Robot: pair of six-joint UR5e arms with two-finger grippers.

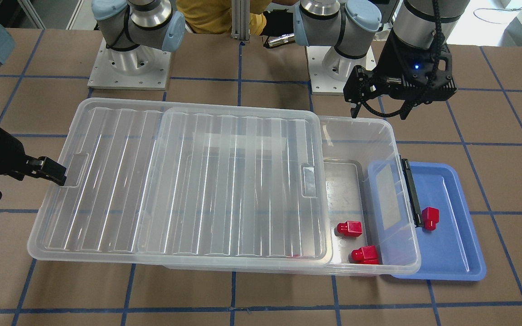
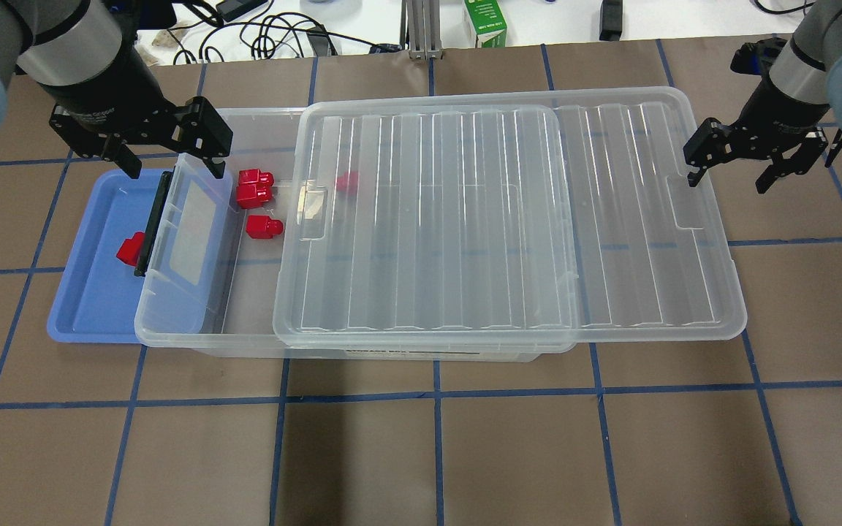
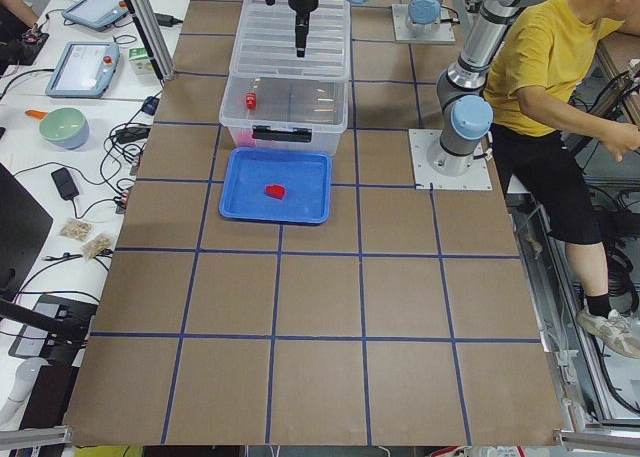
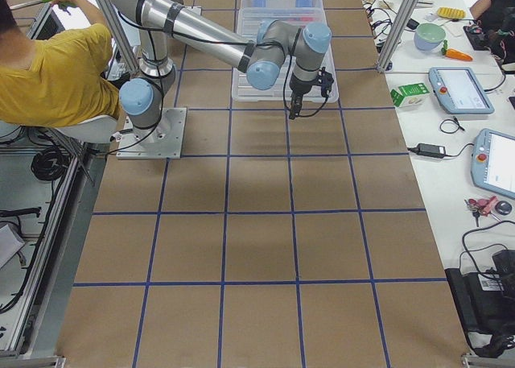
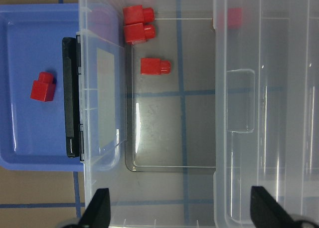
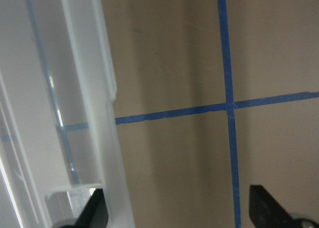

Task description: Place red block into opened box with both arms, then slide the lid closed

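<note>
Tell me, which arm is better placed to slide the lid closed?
The right: the right fingers, open, sit at the lid's overhanging end, ready to push; the left fingers hover over the box's latch end.

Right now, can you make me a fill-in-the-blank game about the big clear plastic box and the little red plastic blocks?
One small glossy red plastic block lies outside the large clear plastic box, in a shallow tray coloured ____.
The flat ribbed clear plastic lid leaves the box open at the end with the latch bar coloured ____.
The left gripper and the right gripper are not shut; both are ____.
Missing words: blue, black, open.
</note>
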